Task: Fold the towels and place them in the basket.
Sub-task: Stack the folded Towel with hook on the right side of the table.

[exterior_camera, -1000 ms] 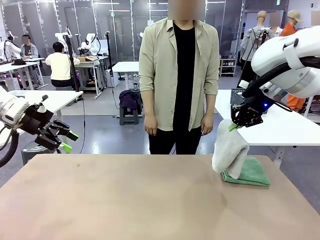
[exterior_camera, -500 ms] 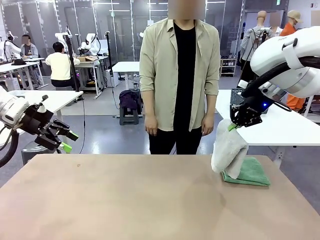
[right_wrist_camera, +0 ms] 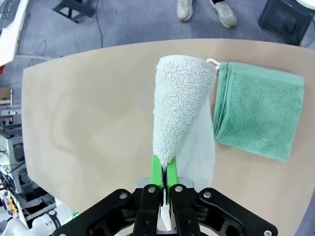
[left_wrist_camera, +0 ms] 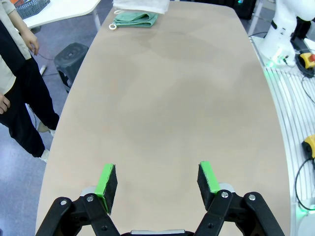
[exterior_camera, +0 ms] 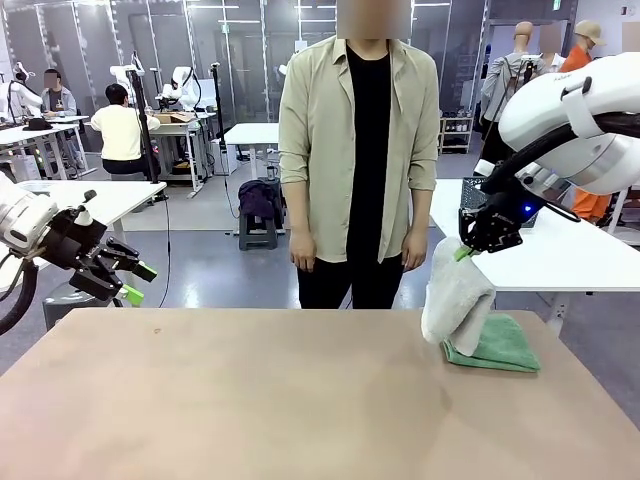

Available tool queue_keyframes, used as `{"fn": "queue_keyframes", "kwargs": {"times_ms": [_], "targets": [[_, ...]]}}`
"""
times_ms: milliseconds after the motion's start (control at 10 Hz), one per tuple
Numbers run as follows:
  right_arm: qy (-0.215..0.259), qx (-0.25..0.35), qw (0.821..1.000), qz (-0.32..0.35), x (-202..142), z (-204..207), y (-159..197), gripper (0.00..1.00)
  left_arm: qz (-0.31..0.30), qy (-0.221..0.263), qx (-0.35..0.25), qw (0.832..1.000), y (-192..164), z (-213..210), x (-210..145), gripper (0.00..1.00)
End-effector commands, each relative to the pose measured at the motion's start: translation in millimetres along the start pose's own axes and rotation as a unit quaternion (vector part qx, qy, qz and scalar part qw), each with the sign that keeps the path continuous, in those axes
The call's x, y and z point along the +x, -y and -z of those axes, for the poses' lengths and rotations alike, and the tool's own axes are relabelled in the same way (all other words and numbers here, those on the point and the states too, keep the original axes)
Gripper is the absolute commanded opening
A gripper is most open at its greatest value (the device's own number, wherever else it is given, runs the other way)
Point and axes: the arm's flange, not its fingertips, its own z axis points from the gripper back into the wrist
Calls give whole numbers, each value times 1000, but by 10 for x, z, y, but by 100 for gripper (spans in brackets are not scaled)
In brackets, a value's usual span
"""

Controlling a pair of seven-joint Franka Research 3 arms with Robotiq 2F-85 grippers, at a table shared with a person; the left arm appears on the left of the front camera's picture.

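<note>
A cream-white towel point(exterior_camera: 457, 298) hangs from my right gripper point(exterior_camera: 464, 253), which is shut on its upper edge above the table's far right corner. The towel's lower end hangs beside the folded mint green towel point(exterior_camera: 497, 345) lying on the table. In the right wrist view the shut gripper point(right_wrist_camera: 164, 178) pinches the white towel point(right_wrist_camera: 178, 101), and the green towel point(right_wrist_camera: 258, 115) lies beside it with its white loop point(right_wrist_camera: 212, 62) showing. My left gripper point(exterior_camera: 136, 282) hovers open and holds nothing off the table's left edge; its fingers point(left_wrist_camera: 106, 181) stand wide apart. The dark lattice basket point(exterior_camera: 474, 193) stands on a white side table beyond.
A person point(exterior_camera: 358, 150) stands at the far side of the tan table point(exterior_camera: 250, 400), hands down at their sides. The white side table point(exterior_camera: 560, 255) sits past the right corner. My right arm's base point(left_wrist_camera: 285, 29) stands by the near edge.
My right gripper has drifted slightly left with the white towel. The left arm and the person have not moved.
</note>
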Motion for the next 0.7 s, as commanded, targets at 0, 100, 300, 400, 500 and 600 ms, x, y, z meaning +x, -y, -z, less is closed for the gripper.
{"fn": "queue_keyframes", "kwargs": {"times_ms": [0, 100, 300, 400, 500, 600], "targets": [[-1, 11, 1000, -4, 165, 61, 52, 4, -4, -2, 2, 1000, -2, 0, 19, 84], [-3, 13, 1000, 6, 228, 88, 88, 4, -4, -2, 2, 1000, -2, 0, 19, 84], [0, 32, 999, 6, 334, 156, 168, 4, -4, -2, 2, 1000, -2, 0, 19, 84], [-1, 39, 999, 6, 377, 195, 227, 4, -4, -2, 2, 1000, -2, 0, 19, 84], [5, 49, 999, 9, 434, 228, 305, 4, -4, -2, 2, 1000, -2, 0, 19, 84], [1, 57, 998, 19, 494, 278, 384, 4, -4, -2, 2, 1000, -2, 0, 19, 84]]}}
